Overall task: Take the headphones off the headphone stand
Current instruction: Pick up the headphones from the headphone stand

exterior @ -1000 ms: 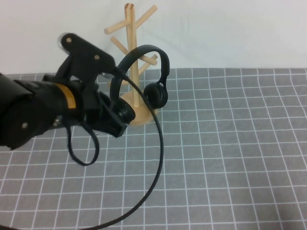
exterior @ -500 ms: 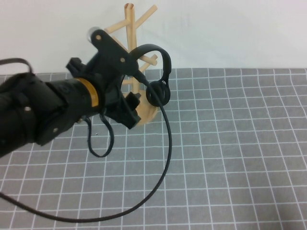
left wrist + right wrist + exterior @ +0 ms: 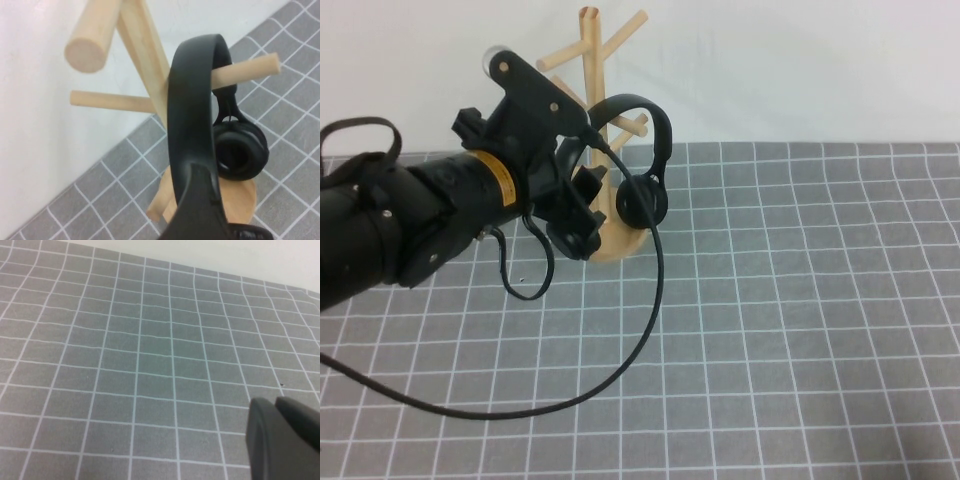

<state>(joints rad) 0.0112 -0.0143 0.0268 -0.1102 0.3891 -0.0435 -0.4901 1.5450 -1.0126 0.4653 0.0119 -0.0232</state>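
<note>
While black on-ear headphones (image 3: 642, 160) hang on the light wooden tree-shaped stand (image 3: 602, 130) (far edge of the grey gridded mat (image 3: 800, 330)), the left gripper (image 3: 582, 205) sits spread beside them; the right gripper is shut and empty.

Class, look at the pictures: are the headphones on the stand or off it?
On. The headphones' band hangs over a peg of the wooden stand. The left hand is beside them; the right hand is over bare mat.

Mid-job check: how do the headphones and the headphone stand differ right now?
The headphones are black with padded cups; the headphone stand is light wood. The stand stands upright on its round base; the headphones hang off a peg by the headband. The stand rises taller. Both sit at the left hand.
</note>
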